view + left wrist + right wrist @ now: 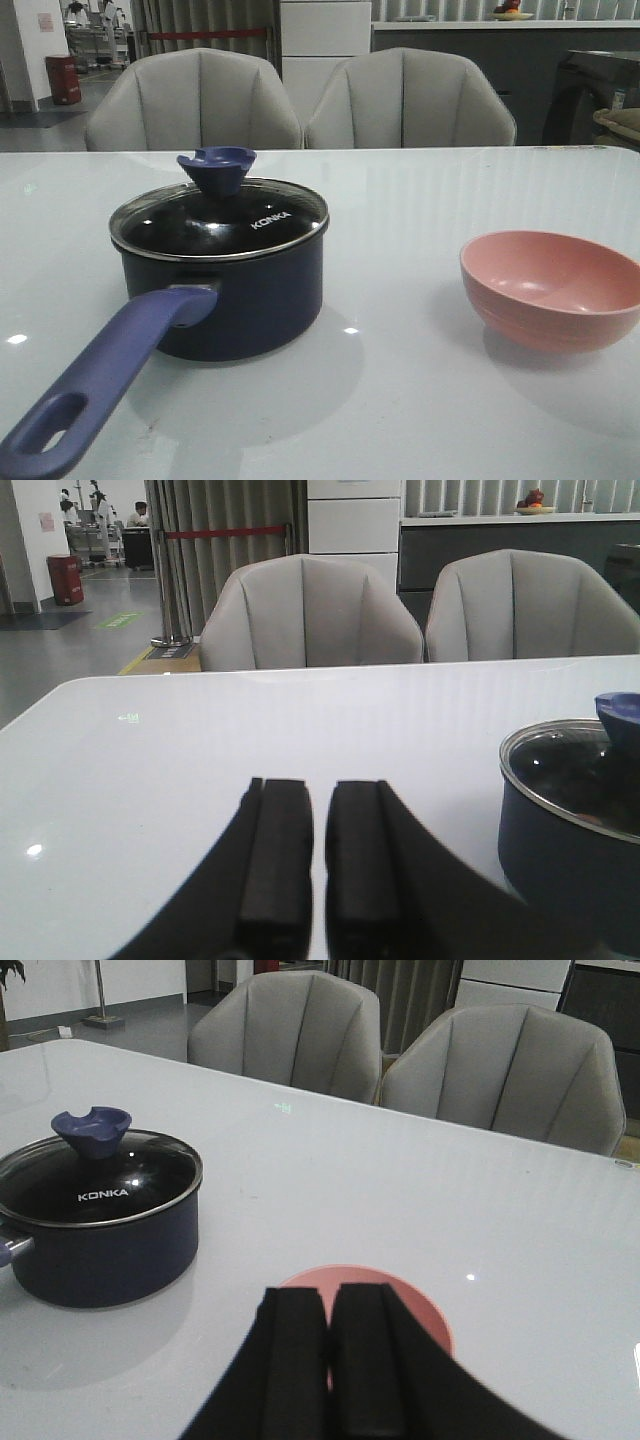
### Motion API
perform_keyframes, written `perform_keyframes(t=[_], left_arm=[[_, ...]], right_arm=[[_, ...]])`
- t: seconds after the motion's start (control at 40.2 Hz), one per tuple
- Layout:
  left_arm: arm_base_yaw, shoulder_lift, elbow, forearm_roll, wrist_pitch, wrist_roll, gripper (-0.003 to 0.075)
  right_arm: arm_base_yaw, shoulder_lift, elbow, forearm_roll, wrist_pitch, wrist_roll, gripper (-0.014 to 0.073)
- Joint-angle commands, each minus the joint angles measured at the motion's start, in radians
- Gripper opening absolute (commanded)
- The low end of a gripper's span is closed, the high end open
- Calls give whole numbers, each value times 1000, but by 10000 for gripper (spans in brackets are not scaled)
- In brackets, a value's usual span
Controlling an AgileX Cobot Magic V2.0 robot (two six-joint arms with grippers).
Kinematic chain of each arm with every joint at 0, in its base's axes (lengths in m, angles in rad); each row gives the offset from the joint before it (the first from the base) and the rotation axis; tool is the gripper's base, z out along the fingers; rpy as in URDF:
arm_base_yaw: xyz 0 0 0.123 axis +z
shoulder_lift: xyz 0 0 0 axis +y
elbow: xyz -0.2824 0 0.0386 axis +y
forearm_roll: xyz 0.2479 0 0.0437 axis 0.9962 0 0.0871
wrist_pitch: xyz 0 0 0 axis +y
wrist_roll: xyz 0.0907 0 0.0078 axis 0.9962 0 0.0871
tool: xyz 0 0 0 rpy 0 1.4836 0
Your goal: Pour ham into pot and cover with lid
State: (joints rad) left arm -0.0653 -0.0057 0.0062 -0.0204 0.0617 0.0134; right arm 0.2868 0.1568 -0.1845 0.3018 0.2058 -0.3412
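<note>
Showroom-like hall: chairs (pixel 195 100), barrier (pixel 225 532)

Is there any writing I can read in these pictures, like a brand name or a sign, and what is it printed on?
"KONKA": white letters on the glass of the lid that sits on the pot; it also reads clearly in the right wrist view.
A pinkish notice on the far wall: too small and blurred to read.
Green floor marking in the background: no readable text.
The pink bowl: no writing visible.

pink bowl (pixel 552 288) (empty) on white table (pixel 420 210) | two grey chairs (pixel 192 100) behind
</note>
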Motion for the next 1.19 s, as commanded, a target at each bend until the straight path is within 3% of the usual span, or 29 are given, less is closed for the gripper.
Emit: perform_keyframes(t=[0.0,0.921,1.02,1.169], left_arm=[[1,-22,32,0,-83,-6,144],[1,-22,32,0,-83,-6,144],[1,-22,32,0,-83,-6,144],[1,-22,32,0,-83,-6,144]], right_arm=[[2,11,-25,7,-72,-9,155],[1,11,-18,0,-76,-9,155],[0,11,8,-103,-129,45,155],[-51,11,88,-313,-270,279,155]])
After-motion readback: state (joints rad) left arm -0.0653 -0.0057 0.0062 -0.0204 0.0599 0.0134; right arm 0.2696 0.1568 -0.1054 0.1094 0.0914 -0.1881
